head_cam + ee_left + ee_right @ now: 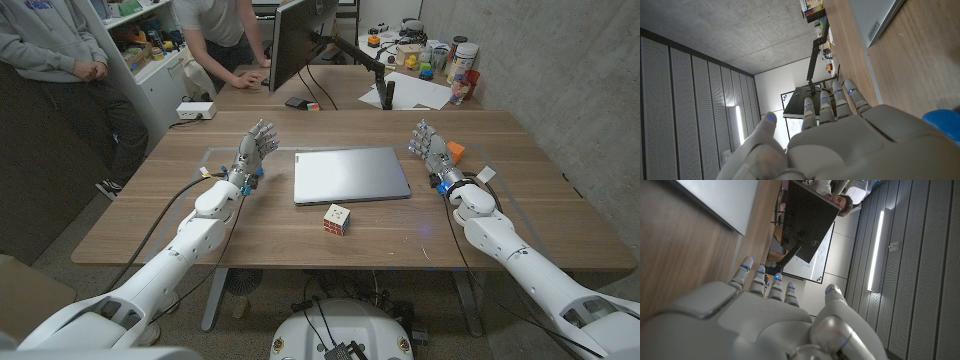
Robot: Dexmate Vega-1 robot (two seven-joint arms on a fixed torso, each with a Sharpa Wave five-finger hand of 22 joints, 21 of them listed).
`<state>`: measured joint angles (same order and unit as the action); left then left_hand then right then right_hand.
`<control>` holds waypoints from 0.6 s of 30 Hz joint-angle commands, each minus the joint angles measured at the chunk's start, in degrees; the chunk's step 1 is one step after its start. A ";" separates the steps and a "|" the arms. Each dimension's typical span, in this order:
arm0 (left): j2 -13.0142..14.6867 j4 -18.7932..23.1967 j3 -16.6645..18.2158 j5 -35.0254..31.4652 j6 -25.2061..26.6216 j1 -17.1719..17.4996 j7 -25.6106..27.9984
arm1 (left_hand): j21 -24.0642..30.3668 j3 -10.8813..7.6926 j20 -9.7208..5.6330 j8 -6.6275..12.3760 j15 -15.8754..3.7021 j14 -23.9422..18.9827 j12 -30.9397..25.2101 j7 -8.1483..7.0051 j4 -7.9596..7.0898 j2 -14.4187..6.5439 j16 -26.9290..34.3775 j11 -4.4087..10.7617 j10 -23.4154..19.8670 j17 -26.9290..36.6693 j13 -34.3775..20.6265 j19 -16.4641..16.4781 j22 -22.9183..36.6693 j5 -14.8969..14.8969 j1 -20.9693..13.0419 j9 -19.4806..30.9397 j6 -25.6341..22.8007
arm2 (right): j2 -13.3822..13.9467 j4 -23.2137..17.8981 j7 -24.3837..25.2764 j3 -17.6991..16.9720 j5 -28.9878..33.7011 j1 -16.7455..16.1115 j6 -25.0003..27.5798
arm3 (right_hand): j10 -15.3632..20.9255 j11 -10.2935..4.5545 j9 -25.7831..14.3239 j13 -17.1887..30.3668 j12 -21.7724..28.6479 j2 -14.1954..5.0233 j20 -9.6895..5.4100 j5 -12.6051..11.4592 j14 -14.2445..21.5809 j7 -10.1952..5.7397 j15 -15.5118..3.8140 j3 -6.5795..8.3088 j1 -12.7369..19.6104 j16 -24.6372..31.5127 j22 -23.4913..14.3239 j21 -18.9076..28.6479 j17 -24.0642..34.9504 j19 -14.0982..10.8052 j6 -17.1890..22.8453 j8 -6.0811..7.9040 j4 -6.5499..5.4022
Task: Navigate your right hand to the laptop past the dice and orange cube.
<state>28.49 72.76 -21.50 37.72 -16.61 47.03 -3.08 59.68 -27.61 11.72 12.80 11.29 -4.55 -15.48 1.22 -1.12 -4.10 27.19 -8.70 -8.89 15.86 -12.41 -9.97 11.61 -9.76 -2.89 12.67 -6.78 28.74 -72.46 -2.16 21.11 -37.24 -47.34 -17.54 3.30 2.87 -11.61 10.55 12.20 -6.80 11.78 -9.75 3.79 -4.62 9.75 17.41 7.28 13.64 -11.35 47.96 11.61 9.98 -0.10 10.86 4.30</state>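
A closed grey laptop (pixel 351 175) lies in the middle of the wooden table (pixel 300 235). A dice-like cube (pixel 337 219) with coloured faces sits on the table just in front of the laptop. An orange cube (pixel 455 152) lies right behind my right hand (pixel 431 150), partly hidden by it. My right hand stands to the right of the laptop, fingers apart and raised, holding nothing. My left hand (pixel 254 150) stands to the left of the laptop, fingers up and apart, empty. The laptop's corner (pixel 879 22) shows in the left wrist view and its edge (pixel 725 200) in the right wrist view.
A monitor (pixel 298 40) on a black arm stands at the table's far side, with papers (pixel 410 92) and cluttered items (pixel 440 60) at the far right. Two people (pixel 60 60) stand behind the table at far left. A white box (pixel 196 110) sits on the table's far left corner.
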 commanded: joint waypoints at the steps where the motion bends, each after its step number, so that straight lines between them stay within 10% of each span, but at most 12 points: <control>1: -0.58 -0.90 -0.21 0.48 -0.12 -0.60 -0.92 | 1.75 -0.29 0.54 0.26 0.50 -0.05 -0.36 0.06 0.00 -0.61 0.29 -0.36 -0.02 0.28 -0.25 -4.58 0.31 -0.30 -0.10 0.16 -0.43 | -0.27 0.94 -0.28 -0.32 -0.19 0.27 -0.74 | 0.31 0.19 -0.14 0.25 0.19 -1.01 0.49 -0.37 0.06 -0.48 0.27 0.38 0.48 0.27 -0.17 0.50 0.21 2.55 0.05 0.41 0.04; 12: 0.18 0.08 -0.72 -1.35 -0.24 -0.04 0.40 | 1.72 -0.28 0.54 0.24 0.45 -0.04 -0.35 0.09 -0.02 -0.63 0.26 -0.41 0.01 0.29 -0.26 -4.56 0.33 -0.30 -0.10 0.16 -0.39 | 1.47 -2.33 3.02 -0.74 2.04 -1.68 -0.90 | 0.55 0.12 -0.14 0.25 0.27 0.53 0.51 -0.22 0.10 -0.50 -0.01 -0.43 -0.17 0.22 -0.17 0.28 0.15 2.50 0.18 0.45 0.15; 18: 0.23 0.14 -0.73 -1.41 -0.12 0.11 0.64 | 1.68 -0.27 0.54 0.24 0.46 -0.07 -0.35 0.11 -0.03 -0.62 0.25 -0.41 0.02 0.30 -0.26 -4.57 0.32 -0.30 -0.08 0.16 -0.38 | 6.32 -12.67 14.98 -0.55 12.72 -5.56 3.06 | -0.57 -1.05 -0.10 0.23 -0.18 1.65 0.57 -0.27 -1.54 -1.34 -3.03 -0.75 0.09 -0.75 -0.09 0.05 -0.26 1.78 -0.43 0.20 0.97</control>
<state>28.37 72.44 -21.99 37.21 -16.75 46.75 -3.30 61.08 -27.61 11.69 12.80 11.28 -4.55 -15.48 1.22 -1.11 -4.10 27.20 -8.69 -8.88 15.85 -12.41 -9.96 11.87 -9.76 -2.89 12.66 -6.78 30.03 -74.49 1.44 20.69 -34.48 -48.62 -18.01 2.98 2.56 -11.60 10.54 12.20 -5.93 11.78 -9.75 2.84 -5.30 7.13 16.75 7.34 13.24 -11.34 48.15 11.45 9.98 -0.36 10.86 4.95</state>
